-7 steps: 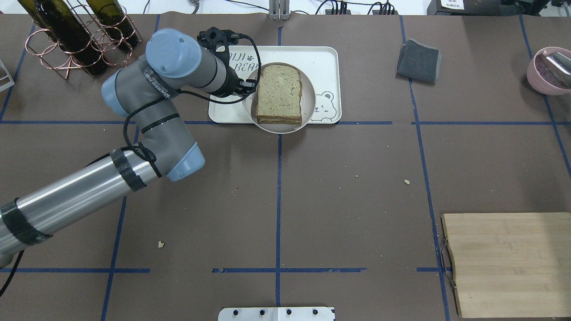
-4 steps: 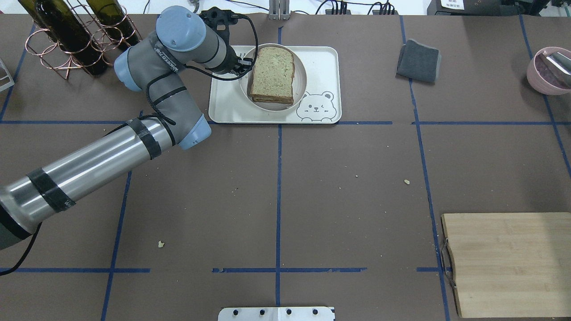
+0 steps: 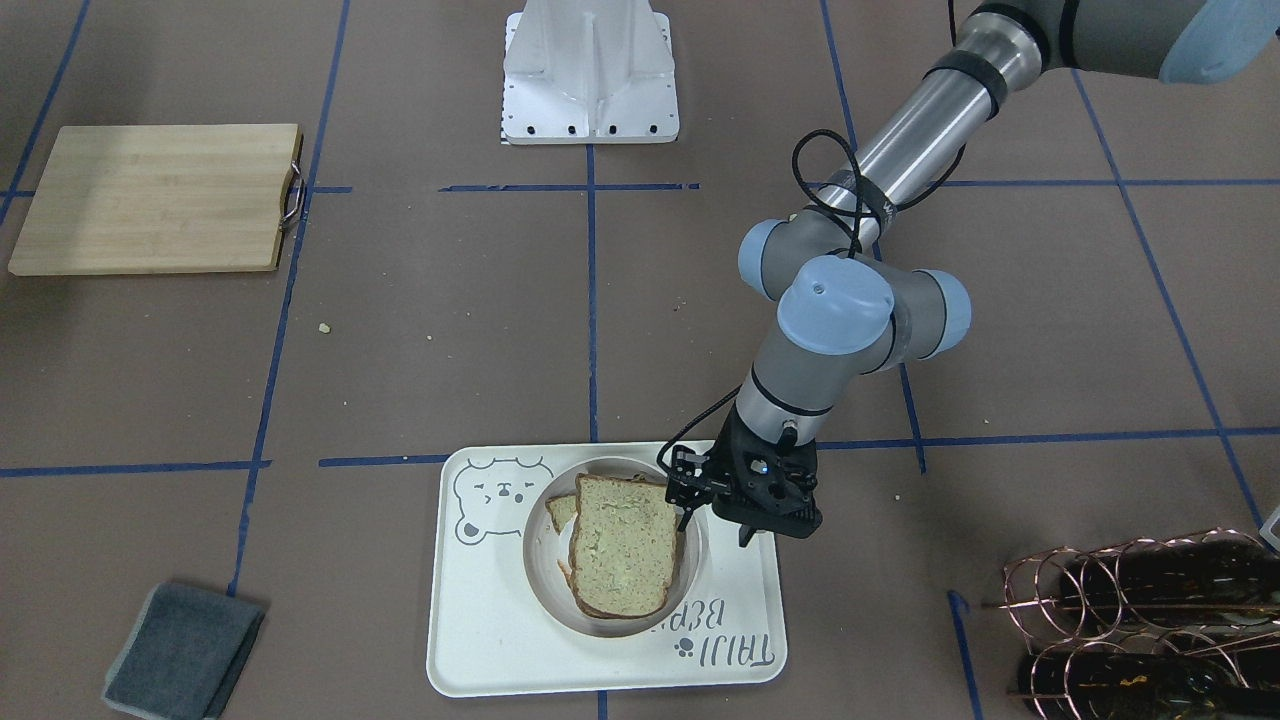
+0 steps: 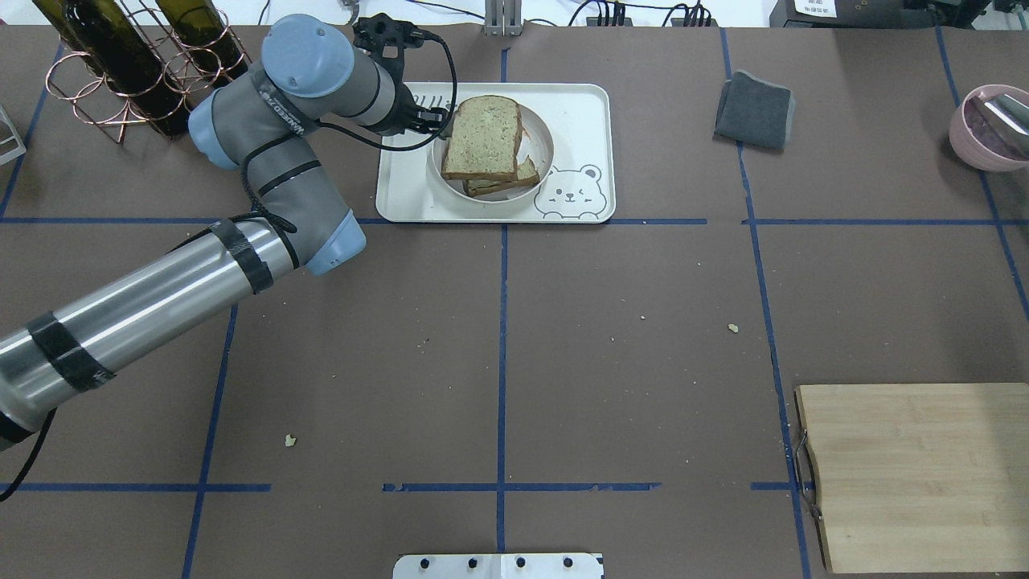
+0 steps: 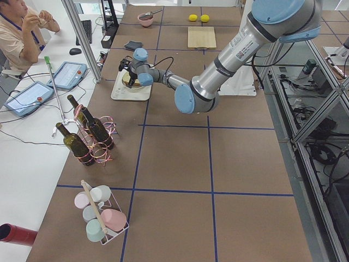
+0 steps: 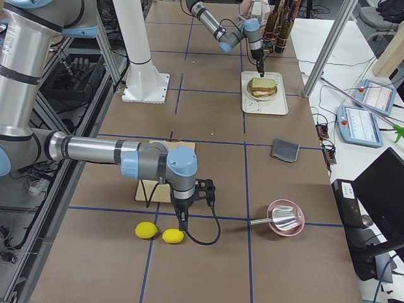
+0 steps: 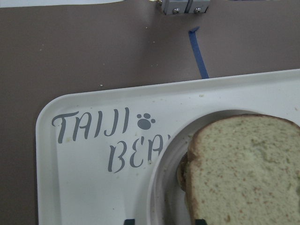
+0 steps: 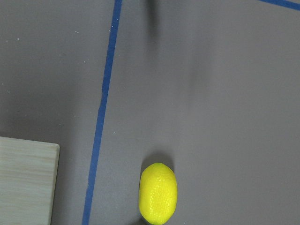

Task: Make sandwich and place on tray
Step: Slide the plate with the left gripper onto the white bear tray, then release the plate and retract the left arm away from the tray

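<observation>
Tan, porous bread with a dark crust: the sandwich [image 4: 481, 138] lies on a round white plate [image 4: 545, 141] seated on the smooth cream tray [image 4: 579, 108], at the table's 12 o'clock in the overhead view. Its squarish top slice sits askew, with the lower slice's corner poking out toward 4 o'clock. The left gripper [image 3: 714, 533] hangs at the plate's 9 o'clock, black fingers spread astride the rim. The right gripper [image 6: 182, 222] points down beside two oval yellow lemons [image 6: 146, 230]; whether its fingers are parted I cannot tell

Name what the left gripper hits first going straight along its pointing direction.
Probably the plate's rim, just beside the sandwich; the left gripper hangs over it, tray beneath. Depth is unclear.
</observation>
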Controlling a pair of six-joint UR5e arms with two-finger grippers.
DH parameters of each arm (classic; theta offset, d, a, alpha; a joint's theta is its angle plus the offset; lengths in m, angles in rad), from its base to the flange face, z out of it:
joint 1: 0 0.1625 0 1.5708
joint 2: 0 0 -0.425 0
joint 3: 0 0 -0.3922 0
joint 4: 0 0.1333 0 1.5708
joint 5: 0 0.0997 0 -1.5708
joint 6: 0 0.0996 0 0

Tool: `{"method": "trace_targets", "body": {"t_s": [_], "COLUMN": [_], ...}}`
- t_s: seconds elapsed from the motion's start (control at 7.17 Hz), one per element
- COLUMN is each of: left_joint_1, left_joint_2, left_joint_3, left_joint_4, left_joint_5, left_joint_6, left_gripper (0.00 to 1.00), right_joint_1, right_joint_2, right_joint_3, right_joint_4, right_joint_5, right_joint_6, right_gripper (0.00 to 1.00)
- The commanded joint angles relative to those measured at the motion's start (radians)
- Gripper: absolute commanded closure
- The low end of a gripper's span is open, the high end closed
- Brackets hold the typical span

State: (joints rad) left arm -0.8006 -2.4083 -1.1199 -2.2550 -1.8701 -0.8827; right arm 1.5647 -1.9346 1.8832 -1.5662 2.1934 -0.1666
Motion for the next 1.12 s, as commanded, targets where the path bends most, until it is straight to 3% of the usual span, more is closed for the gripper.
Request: {"method": "trace_targets", "body": {"t_s": [0.0, 0.14, 0.28, 0.56, 0.7, 0.84, 0.98], "left_joint_1": [-0.055, -0.096, -0.153, -0.349, -0.447, -0.557, -0.618], "left_joint_2": [0.192, 0.309, 0.431, 0.687, 0.801, 0.893, 0.990], "left_joint_3": [-0.389, -0.563, -0.669, -0.757, -0.750, -0.735, -0.732], "left_joint_4": [0.269, 0.350, 0.389, 0.388, 0.396, 0.400, 0.400], "left_joint_5": [-0.036, -0.085, -0.124, -0.307, -0.376, -0.452, -0.464], "left_joint_6": [0.152, 0.266, 0.359, 0.578, 0.817, 0.890, 0.899], "left_gripper": [0.00, 0.00, 0.00, 0.00, 0.00, 0.00, 0.00], "right_joint_1": [0.000, 0.000, 0.000, 0.000, 0.000, 0.000, 0.000], "right_joint_2": [0.009, 0.009, 0.008, 0.008, 0.005, 0.005, -0.001], "right_joint_3": [0.005, 0.002, 0.001, 0.001, 0.002, 0.001, 0.002], "right_joint_4": [0.000, 0.000, 0.000, 0.000, -0.002, 0.000, -0.002], "right_joint_5": [0.006, 0.006, 0.047, 0.066, 0.068, 0.068, 0.068], "right_joint_6": [0.004, 0.004, 0.003, -0.001, -0.001, -0.001, -0.002], "right_gripper": [0.00, 0.00, 0.00, 0.00, 0.00, 0.00, 0.00]}}
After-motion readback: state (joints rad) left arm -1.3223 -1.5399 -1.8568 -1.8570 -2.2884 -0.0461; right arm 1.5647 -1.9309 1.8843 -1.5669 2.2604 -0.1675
